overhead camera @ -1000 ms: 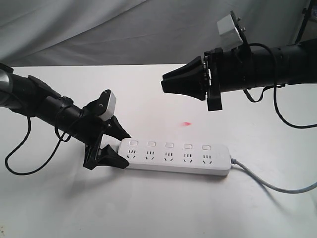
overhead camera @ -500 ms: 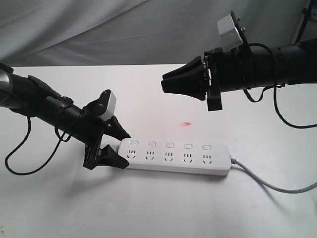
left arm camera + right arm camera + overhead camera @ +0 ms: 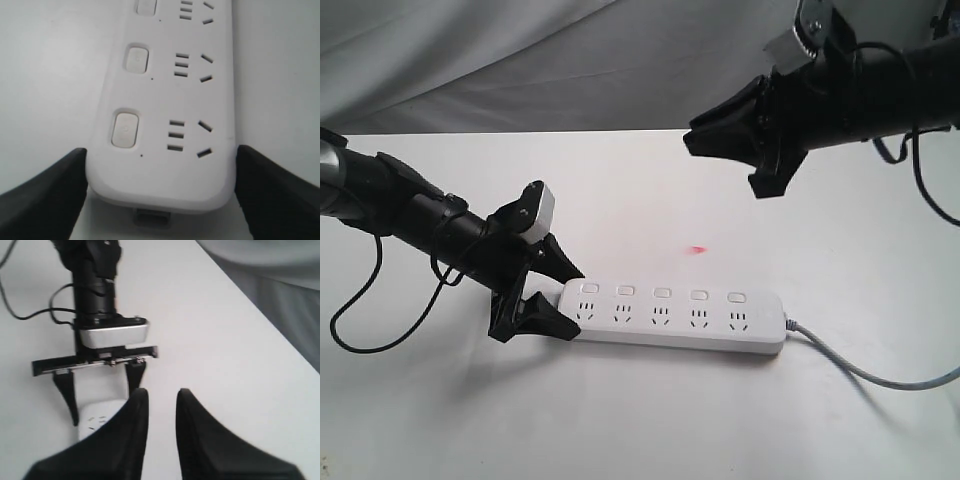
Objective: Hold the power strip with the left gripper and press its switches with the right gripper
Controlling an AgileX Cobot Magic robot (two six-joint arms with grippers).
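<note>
Where everything rests, counter [image 3: 650, 180]: white and bare-topped, running back to a grey cloth backdrop [image 3: 520, 60].
right arm [image 3: 890, 85]: my black tube coming in from the right of the exterior view, held high over the counter.
left arm [image 3: 410, 205]: my black tube coming in low from the left, slanting down toward the counter.
power strip [image 3: 680, 315]: lies flat on the counter with its long side across the exterior view and five outlets facing up in a row. Its left end sits between the fingers of my left gripper.
left gripper [image 3: 575, 302]: clamped on that end of the power strip. The left wrist view shows my black fingers [image 3: 45, 200] lying one against each long edge. A white block [image 3: 540, 212] sits on top of the gripper.
right gripper [image 3: 692, 143]: up in the air, well apart from the power strip, tips pointing left. In the right wrist view its fingers [image 3: 130, 435] stand a narrow slit apart with nothing between them.
cord [image 3: 870, 375]: grey, leaves the strip's right end and curves off toward the right edge.
switches [image 3: 662, 292]: five small white ones along the far edge, one behind each outlet.
pink spot [image 3: 698, 249]: a small mark on the counter just behind the strip.
</note>
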